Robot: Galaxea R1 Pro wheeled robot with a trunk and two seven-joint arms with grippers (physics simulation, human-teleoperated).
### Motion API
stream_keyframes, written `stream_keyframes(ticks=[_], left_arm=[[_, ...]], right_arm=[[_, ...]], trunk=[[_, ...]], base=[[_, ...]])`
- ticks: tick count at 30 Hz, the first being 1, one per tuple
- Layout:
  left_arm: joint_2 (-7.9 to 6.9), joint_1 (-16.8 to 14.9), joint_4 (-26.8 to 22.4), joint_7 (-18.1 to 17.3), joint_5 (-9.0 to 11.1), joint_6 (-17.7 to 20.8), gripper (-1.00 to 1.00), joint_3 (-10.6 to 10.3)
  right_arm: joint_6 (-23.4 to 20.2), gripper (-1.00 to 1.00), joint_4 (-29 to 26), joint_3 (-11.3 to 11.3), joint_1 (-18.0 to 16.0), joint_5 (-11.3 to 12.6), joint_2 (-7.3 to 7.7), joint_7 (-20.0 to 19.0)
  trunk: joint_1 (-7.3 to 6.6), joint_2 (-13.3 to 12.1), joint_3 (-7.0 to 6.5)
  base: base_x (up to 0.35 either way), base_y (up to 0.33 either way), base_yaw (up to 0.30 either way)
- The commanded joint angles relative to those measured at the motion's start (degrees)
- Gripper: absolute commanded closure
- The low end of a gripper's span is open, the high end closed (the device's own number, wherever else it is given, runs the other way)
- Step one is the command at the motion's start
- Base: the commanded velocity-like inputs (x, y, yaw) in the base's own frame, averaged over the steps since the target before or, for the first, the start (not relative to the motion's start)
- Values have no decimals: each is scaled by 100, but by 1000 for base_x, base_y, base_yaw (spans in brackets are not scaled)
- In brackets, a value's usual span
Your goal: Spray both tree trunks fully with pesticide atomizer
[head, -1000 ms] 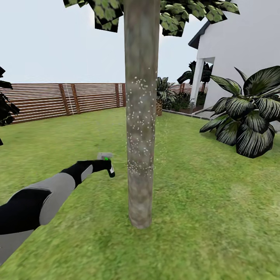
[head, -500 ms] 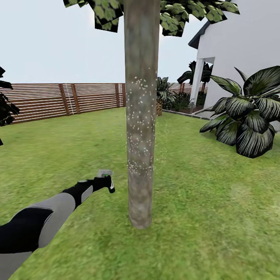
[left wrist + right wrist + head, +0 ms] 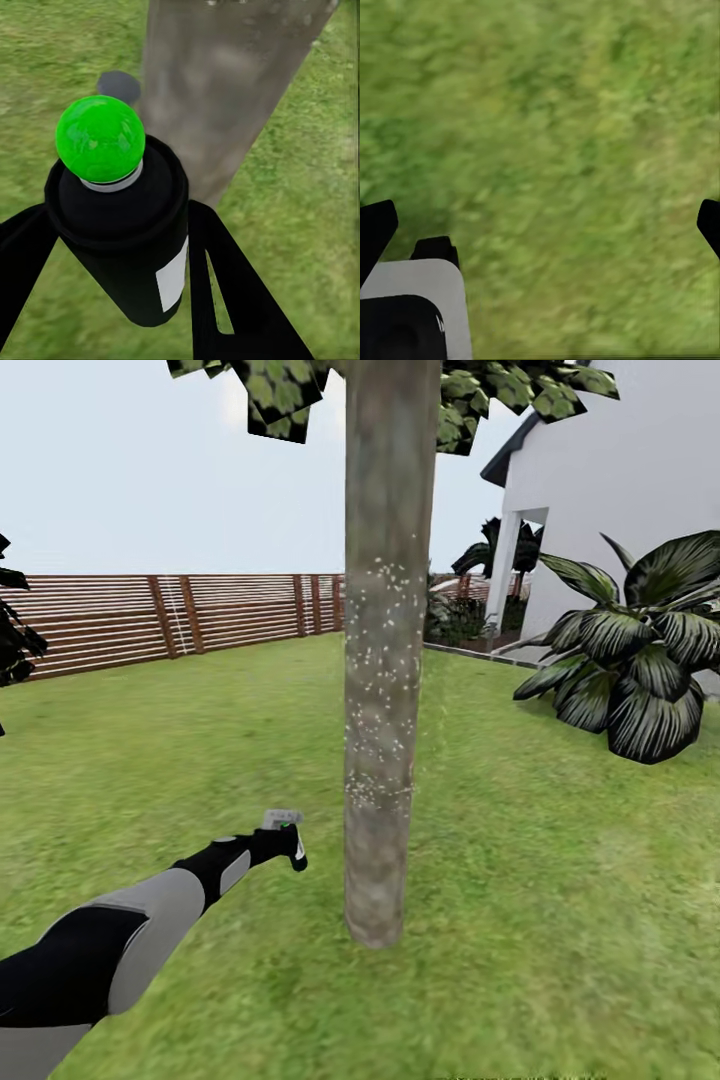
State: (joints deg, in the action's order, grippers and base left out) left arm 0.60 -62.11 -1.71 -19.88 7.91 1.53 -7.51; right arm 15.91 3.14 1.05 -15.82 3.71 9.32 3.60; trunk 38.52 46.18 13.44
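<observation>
green grass floor, tree trunk rooted

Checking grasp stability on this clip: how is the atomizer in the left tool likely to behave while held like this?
The pesticide atomizer looks rigid and small, probably light. Its smooth round black body could twist or slip between the left tool fingers. If set on the grass, it would probably tip and roll.

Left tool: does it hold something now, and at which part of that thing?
Yes. The left tool holds the black spray bottle by its body, one finger on each side, below its green top. The right tool is open and holds nothing.
</observation>
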Motion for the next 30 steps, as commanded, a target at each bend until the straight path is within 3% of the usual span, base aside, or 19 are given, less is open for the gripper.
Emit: stream_keyframes(ticks=[1,19,30], left_arm=[[1,-1,-1,20,-7,-2,100,4],[10,3,4,-8,-8,5,100,-5],[10,-1,4,-11,-8,13,100,-5]], right_arm=[[0,-100,-1,0,0,1,0,0],[0,-100,1,0,0,-2,0,0],[0,-100,-1,0,0,-2,0,0]], trunk=[[0,0,-3],[0,0,-59],[0,0,-73]], base=[[0,345,-239],[78,337,-279],[1,342,-183]])
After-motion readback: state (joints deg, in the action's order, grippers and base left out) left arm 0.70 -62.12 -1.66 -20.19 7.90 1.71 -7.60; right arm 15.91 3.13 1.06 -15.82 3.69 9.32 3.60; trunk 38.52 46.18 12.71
